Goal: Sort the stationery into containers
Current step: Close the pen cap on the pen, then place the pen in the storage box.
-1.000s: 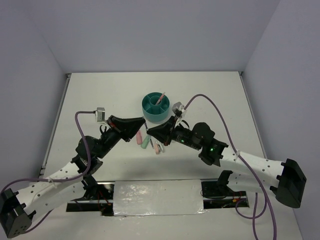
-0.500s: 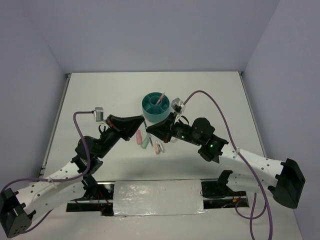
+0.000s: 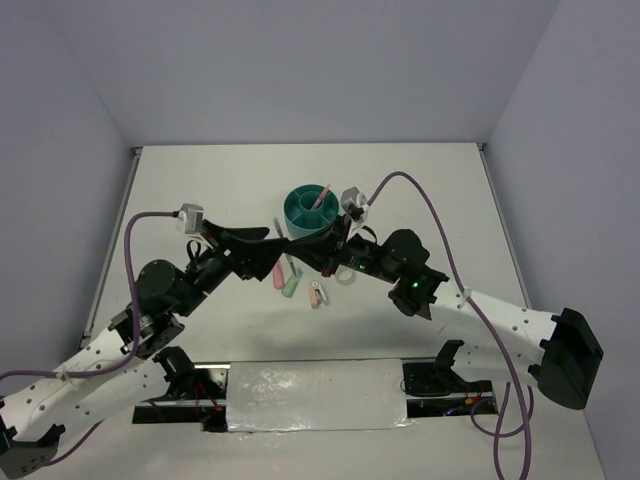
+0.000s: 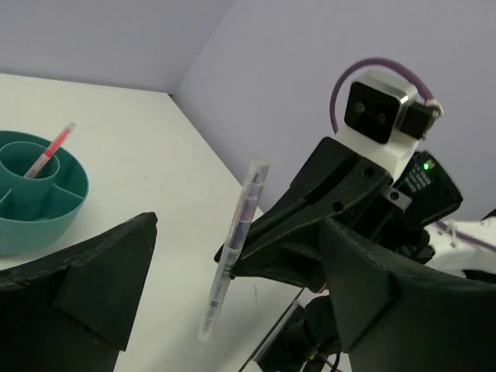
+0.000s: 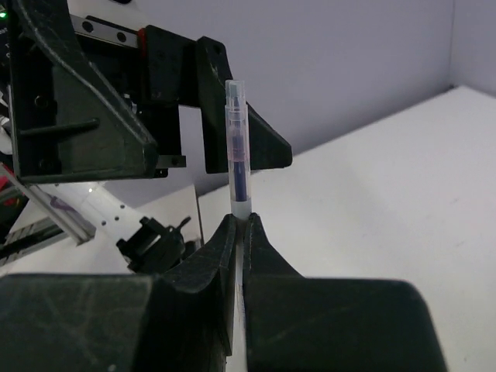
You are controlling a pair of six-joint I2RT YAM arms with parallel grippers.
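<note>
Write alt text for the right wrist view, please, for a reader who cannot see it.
The right pincer is shut on the middle of a thin grey pen, holding it upright. Behind it is the open left pincer, with the white table at right.

Robot lab test cell

Plain pale walls (image 3: 300, 70) box in a white table (image 3: 440, 190) on three sides. A left arm (image 3: 100, 350) and a right arm (image 3: 500, 312), both white and black, are bolted at its near edge beside a shiny metal plate (image 3: 315, 395). Purple cables (image 4: 377, 62) trail from boxy wrist cameras (image 4: 377, 112), a green status light (image 4: 425, 165) glows on one housing, and a teal organiser (image 3: 296, 215) stands mid-table.
</note>
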